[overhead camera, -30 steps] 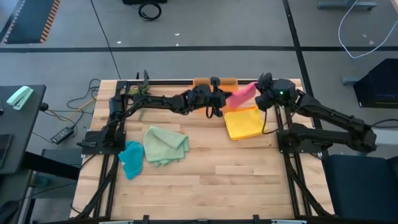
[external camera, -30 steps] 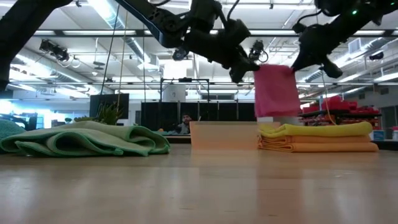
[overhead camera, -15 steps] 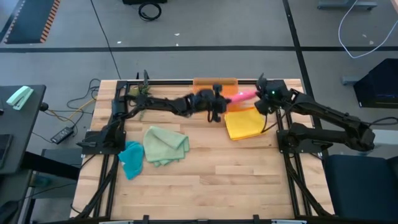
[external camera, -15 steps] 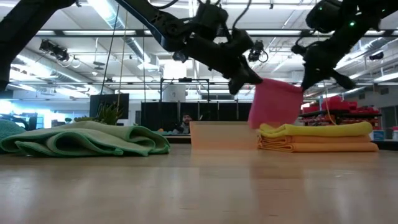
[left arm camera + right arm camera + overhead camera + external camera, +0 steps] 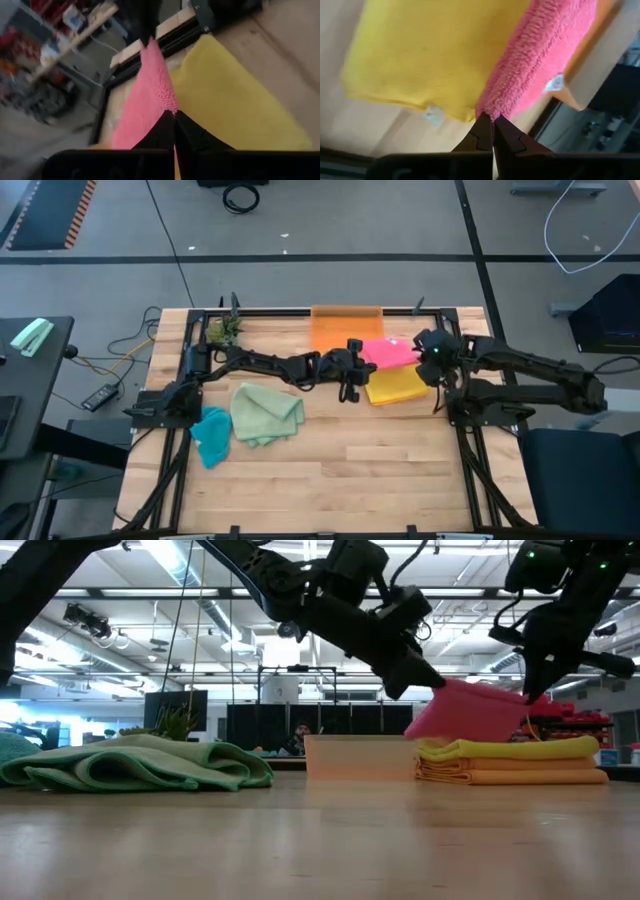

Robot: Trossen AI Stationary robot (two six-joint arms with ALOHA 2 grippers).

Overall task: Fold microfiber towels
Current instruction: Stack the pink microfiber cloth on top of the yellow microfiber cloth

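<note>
Hands (image 5: 352, 373) (image 5: 432, 363) pinch pink towel (image 5: 388, 352), seemingly taut.

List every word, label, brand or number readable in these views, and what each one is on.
No readable text in any view.
White tag on the pink towel: too blurred to read.
White tag on the yellow towel: too blurred to read.
Room background in the low view: no legible signs.

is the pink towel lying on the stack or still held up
Held up. The pink towel is stretched between the left gripper and right gripper, both shut on its edge, just above the yellow towel.
</note>
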